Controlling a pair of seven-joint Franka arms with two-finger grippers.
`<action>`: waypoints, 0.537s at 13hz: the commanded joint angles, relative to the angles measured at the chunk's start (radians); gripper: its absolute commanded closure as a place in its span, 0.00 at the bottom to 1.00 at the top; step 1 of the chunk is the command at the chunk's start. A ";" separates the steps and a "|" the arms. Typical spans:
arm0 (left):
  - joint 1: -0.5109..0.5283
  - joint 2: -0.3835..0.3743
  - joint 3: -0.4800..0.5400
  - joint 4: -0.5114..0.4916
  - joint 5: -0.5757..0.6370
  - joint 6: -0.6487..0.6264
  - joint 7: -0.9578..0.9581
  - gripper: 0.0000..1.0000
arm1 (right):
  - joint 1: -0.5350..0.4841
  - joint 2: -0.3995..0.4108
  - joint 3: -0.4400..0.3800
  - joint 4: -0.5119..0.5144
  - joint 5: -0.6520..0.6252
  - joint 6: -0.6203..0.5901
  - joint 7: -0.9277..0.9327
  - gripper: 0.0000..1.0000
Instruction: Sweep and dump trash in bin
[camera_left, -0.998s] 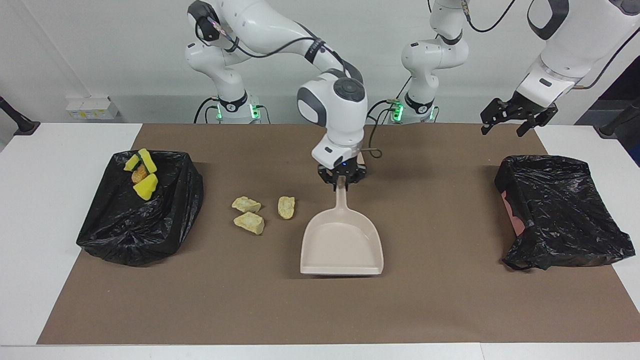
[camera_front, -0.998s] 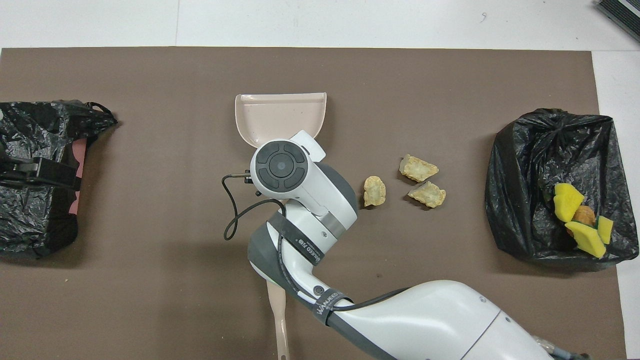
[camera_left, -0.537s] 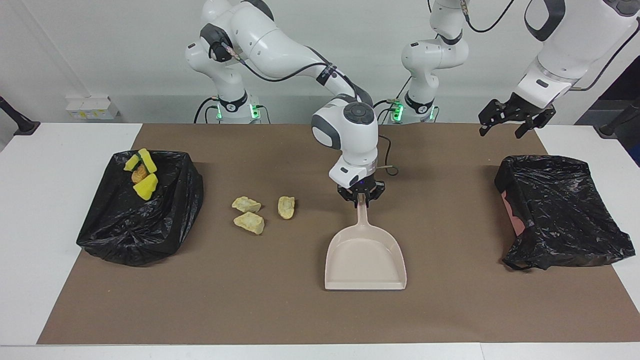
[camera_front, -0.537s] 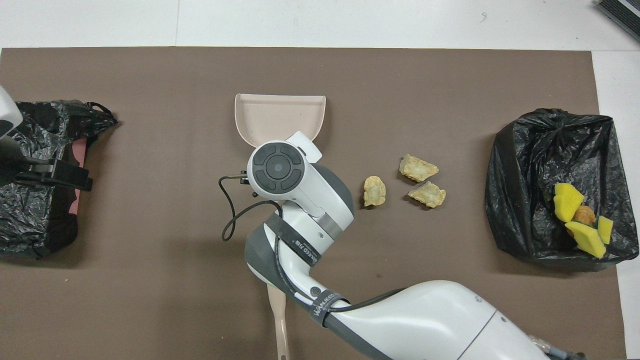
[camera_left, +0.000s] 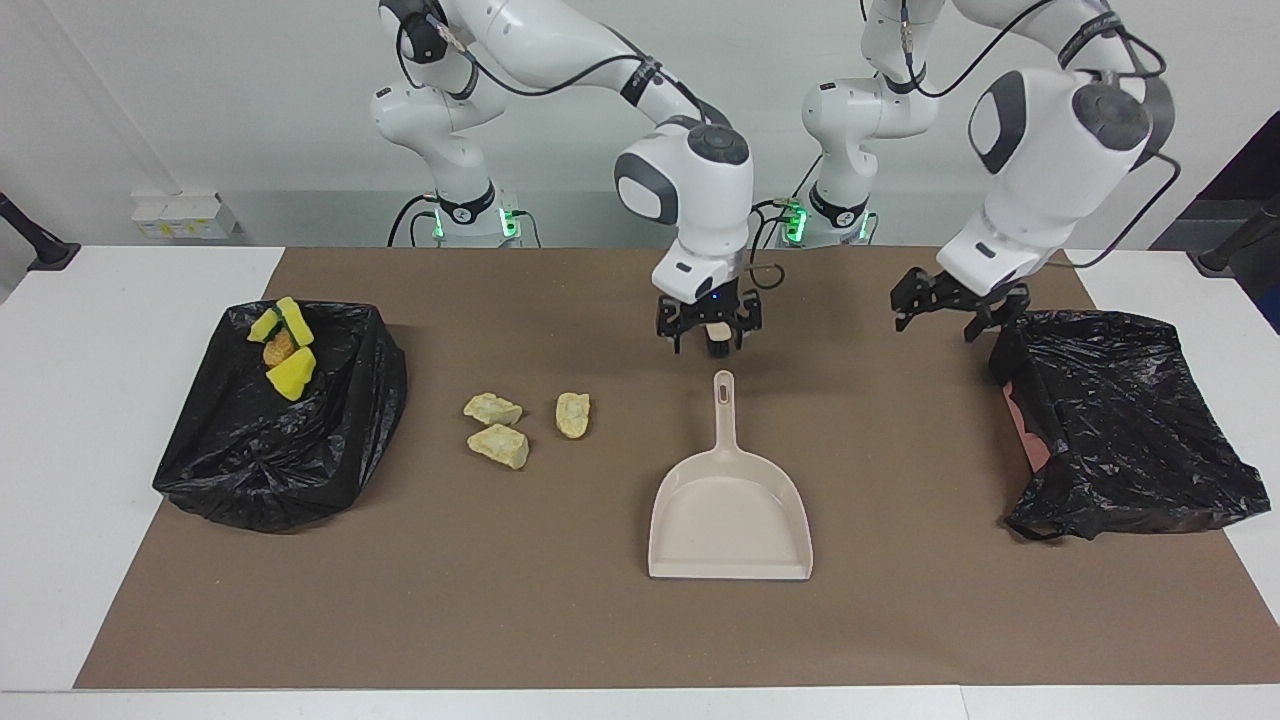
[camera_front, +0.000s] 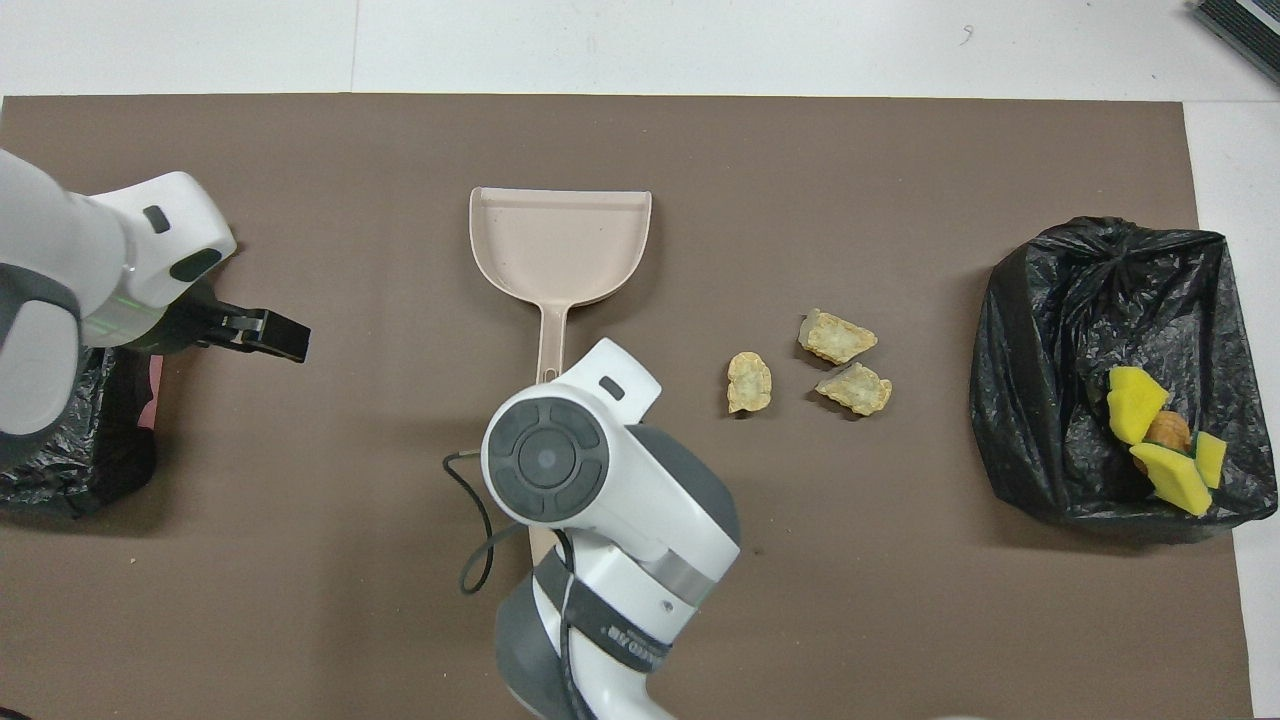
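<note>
Though loose, trash (camera_left: 497, 446) beside right end effector (camera_left: 708, 340)

One camera is looking from high across the table, facing the robots; another is looking steeply down from above them. Both are covering the brown mat (camera_left: 900, 600) around the right pincer (camera_left: 709, 335).

White table (camera_left: 60, 400) carries a brown mat (camera_left: 900, 620), which bears the dustpan (camera_left: 730, 510), three pale chunks (camera_left: 497, 445) and two black-bagged bins (camera_left: 270, 450).
</note>
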 joint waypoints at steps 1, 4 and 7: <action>-0.058 0.079 0.012 -0.001 0.007 0.088 -0.001 0.00 | 0.022 -0.145 0.031 -0.201 0.092 0.009 -0.024 0.00; -0.135 0.154 0.012 -0.001 -0.002 0.182 -0.098 0.00 | 0.094 -0.238 0.032 -0.342 0.178 0.029 -0.022 0.00; -0.224 0.217 0.013 0.005 -0.002 0.261 -0.176 0.00 | 0.152 -0.258 0.032 -0.451 0.195 0.119 -0.008 0.00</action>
